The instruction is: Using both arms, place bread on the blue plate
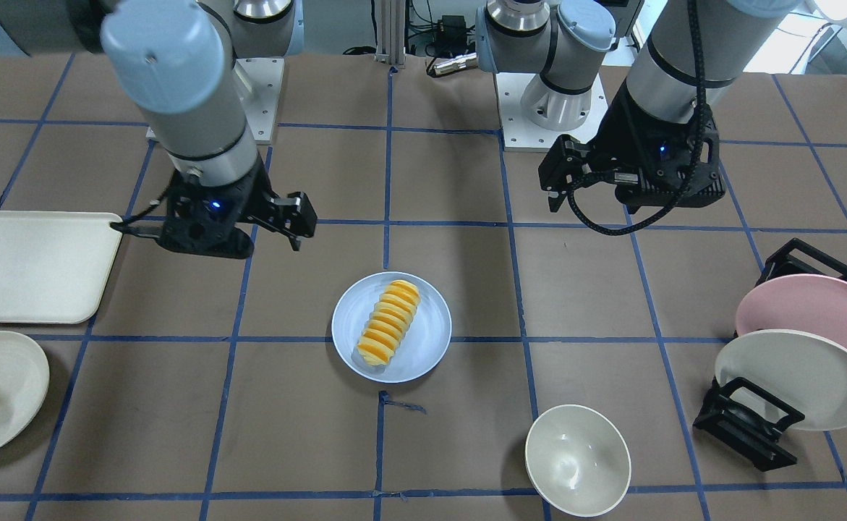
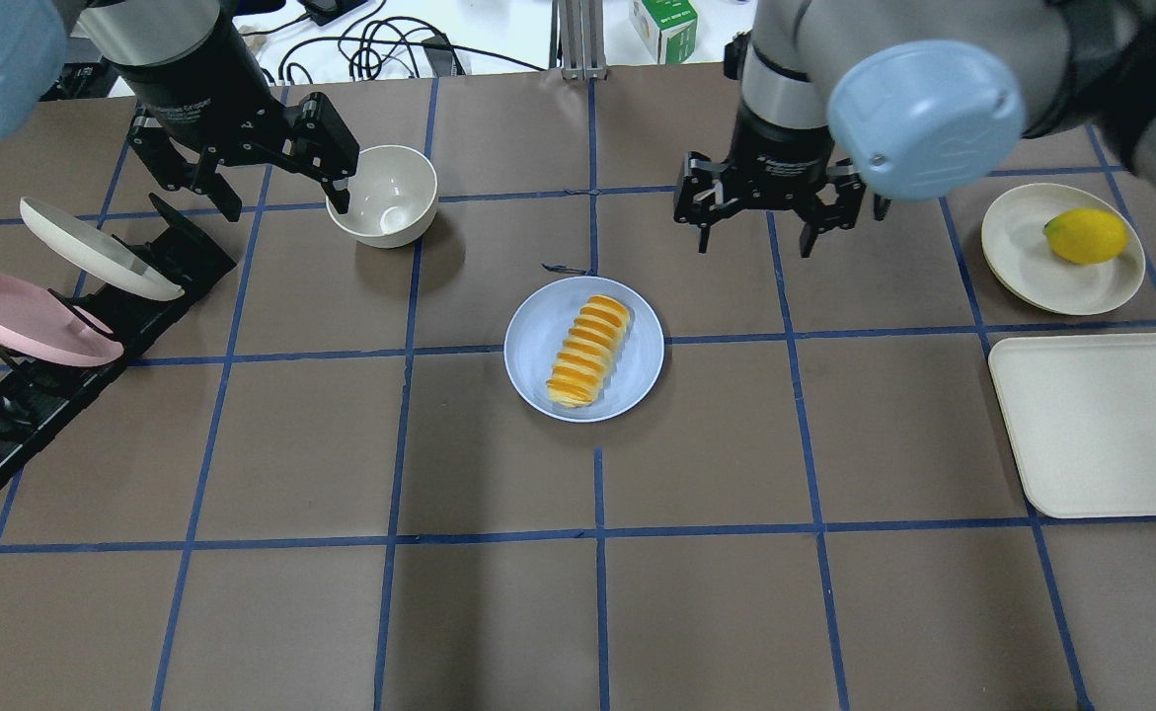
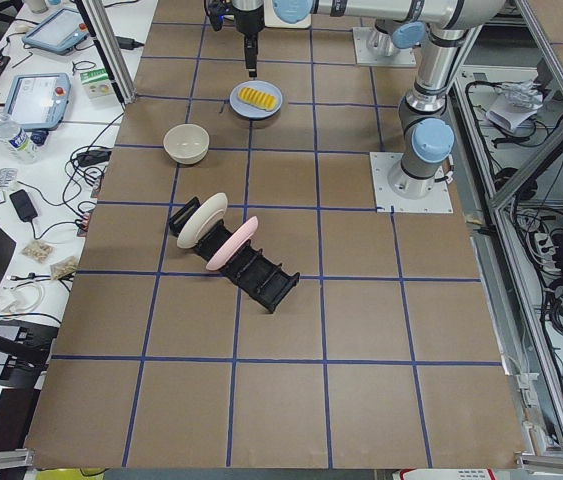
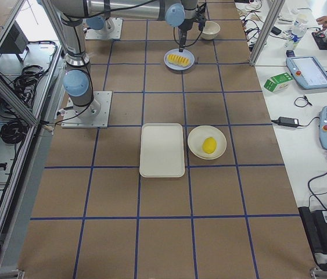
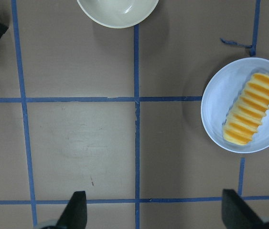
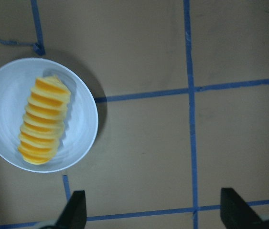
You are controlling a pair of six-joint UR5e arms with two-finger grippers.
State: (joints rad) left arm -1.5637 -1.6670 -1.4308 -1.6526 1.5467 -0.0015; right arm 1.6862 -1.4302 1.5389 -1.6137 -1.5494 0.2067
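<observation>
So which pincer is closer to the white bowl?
Left. The left pincer hangs high up on the same side as the white bowl; the right pincer is far off on the other side.

Left tool (image 2: 286,202), right tool (image 2: 755,242): raised, spread.

From my seat the bread (image 2: 589,352) lies on the plate (image 2: 530,341) at the middle of the counter (image 2: 499,612), running lengthwise away from the robot. Beyond the plate and to its left stands the bowl (image 2: 383,197), with the left gripper (image 2: 276,183) high up and well on the near side of it. The right gripper (image 2: 755,237) hangs high to the right of the plate, well apart from it. Along the left edge runs the rack (image 2: 188,259), holding two tilted plates, the farther one (image 2: 94,247) and the nearer one (image 2: 25,316). At far right (my awkward corner) a fruit (image 2: 1086,235) lies in a dish (image 2: 1022,267), and the tray (image 2: 1101,425) sits just on the near side of the dish.
</observation>
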